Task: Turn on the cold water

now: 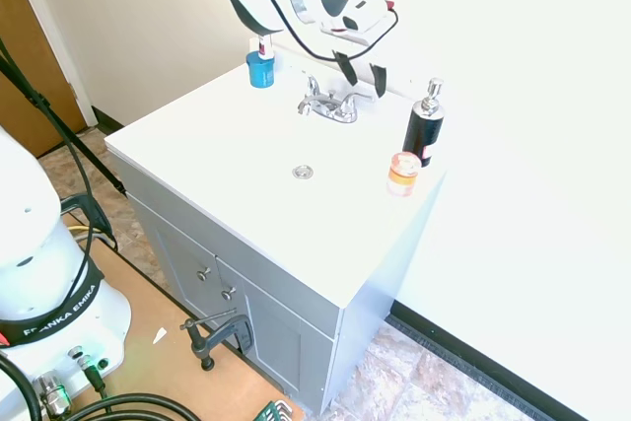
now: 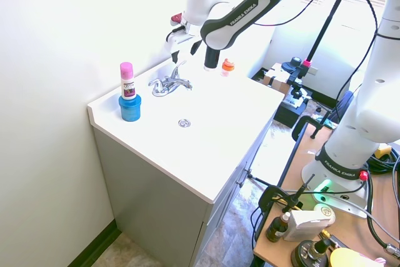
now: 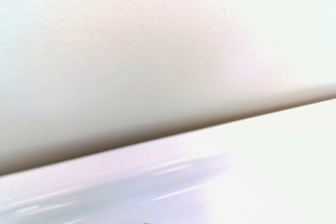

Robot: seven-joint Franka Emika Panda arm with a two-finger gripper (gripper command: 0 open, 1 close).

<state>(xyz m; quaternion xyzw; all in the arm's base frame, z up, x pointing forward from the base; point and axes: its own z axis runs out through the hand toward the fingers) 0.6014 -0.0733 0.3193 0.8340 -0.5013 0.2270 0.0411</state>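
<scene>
Gripper (image 1: 360, 71): hovering just above and behind the faucet (image 1: 330, 105), fingers parted wide, holding nothing.
Faucet: sitting at the sink's (image 1: 197, 150) 12 o'clock edge, drain (image 1: 303, 173) at 6 o'clock from it.
View difference: wrist view is showing only blurred wall and counter edge.
Writing: "FRANKA EMIKA" is showing on the arm (image 2: 245, 12).

the white arm (image 2: 250, 4) is extended with the wrist bent downward. the gripper (image 1: 361, 72) is held with both dark fingers (image 1: 346, 67) pointed down, set apart with a clear gap between them. nothing is seen held between the fingers.
</scene>
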